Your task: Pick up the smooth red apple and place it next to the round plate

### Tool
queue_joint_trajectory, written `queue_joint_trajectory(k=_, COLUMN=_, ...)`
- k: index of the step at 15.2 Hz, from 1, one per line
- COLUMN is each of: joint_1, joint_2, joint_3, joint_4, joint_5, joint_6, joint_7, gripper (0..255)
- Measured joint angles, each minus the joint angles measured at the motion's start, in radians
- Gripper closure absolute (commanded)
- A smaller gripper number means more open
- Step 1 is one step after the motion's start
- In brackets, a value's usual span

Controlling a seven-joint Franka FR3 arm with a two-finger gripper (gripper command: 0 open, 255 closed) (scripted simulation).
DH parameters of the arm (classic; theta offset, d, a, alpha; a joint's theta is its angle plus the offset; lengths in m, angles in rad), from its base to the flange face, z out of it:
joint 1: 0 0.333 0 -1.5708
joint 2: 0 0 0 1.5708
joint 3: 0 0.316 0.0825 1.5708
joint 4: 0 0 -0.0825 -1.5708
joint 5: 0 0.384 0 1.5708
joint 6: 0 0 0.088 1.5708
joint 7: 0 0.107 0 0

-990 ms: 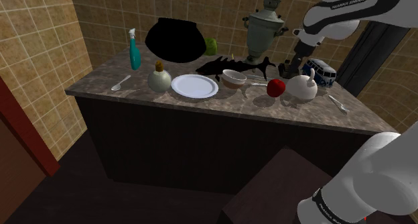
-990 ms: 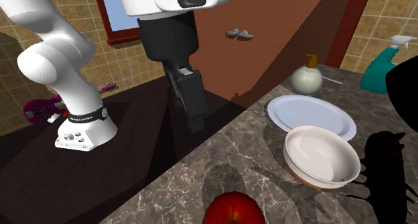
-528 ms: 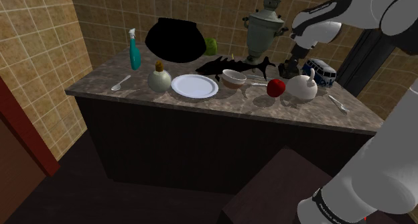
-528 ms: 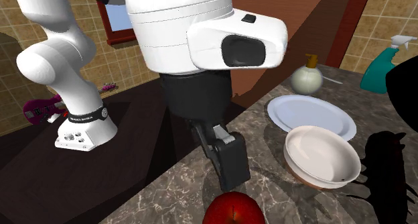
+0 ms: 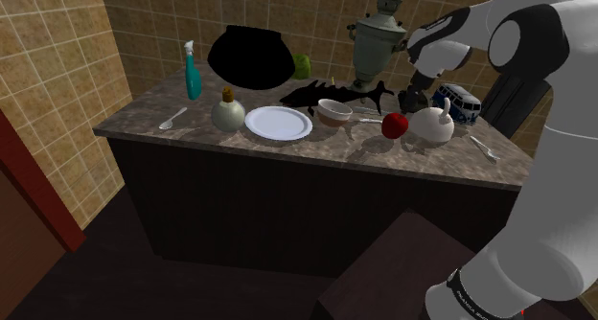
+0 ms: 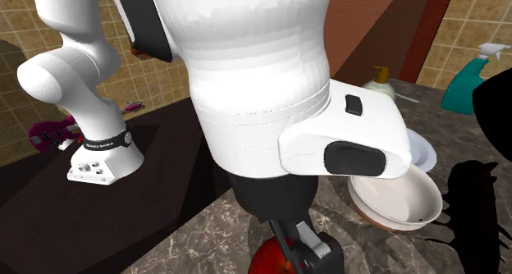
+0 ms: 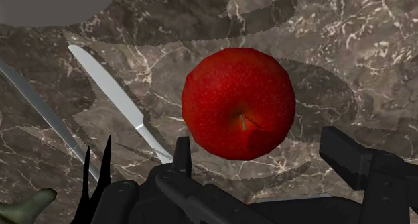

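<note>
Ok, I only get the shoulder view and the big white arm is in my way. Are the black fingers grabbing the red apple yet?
Observer: Not yet. In the wrist view the black gripper has its fingers apart, open, with the smooth red apple beyond the gap, not clasped.
Operator: Is anything next to it we might bump?
Observer: A silver table knife lies on the brown marbled counter beside the apple, not touching it.
Operator: Is the hand down low?
Observer: In the second exterior view one finger crosses in front of the apple, near the white round bowl; contact I cannot tell.
</note>
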Motion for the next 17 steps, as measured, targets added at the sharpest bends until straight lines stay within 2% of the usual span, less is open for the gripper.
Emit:
queue_joint_trajectory(k=10, joint_1=-0.010, joint_2=0.030, joint_3=0.012, joint_4=-0.012, joint_5=0.027, joint_6=0.034, joint_7=-0.019, gripper=0)
queue_joint_trajectory(k=11, joint_1=-0.010, joint_2=0.030, joint_3=0.012, joint_4=-0.012, joint_5=0.027, joint_6=0.034, joint_7=-0.019, gripper=255)
queue_joint_trajectory(k=17, joint_1=-0.010, joint_2=0.029, joint_3=0.012, joint_4=-0.012, joint_5=0.027, joint_6=0.034, joint_7=-0.019, gripper=255)
